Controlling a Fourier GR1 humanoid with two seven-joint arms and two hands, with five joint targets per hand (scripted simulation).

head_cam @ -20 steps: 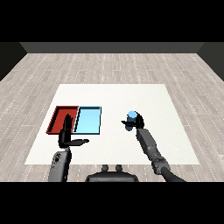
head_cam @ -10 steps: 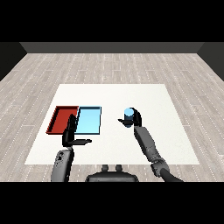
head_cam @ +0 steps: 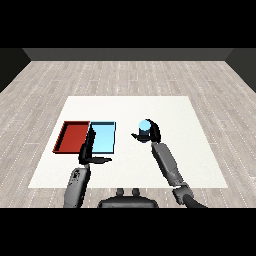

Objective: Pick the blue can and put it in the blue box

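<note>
While the red tray (head_cam: 74, 137) and blue tray (head_cam: 104, 136) are lying bare, the right hand (head_cam: 151, 132) is curling round the blue can (head_cam: 145, 128); the left hand (head_cam: 89, 152) is hovering with straight fingers.

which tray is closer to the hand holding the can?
The light blue tray: it lies on the side toward the right hand curled round the blue can; the red tray lies beyond it.

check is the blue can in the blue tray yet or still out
Out. The blue can is held by the right hand, curled round it, over the white table right of the light blue tray.
</note>
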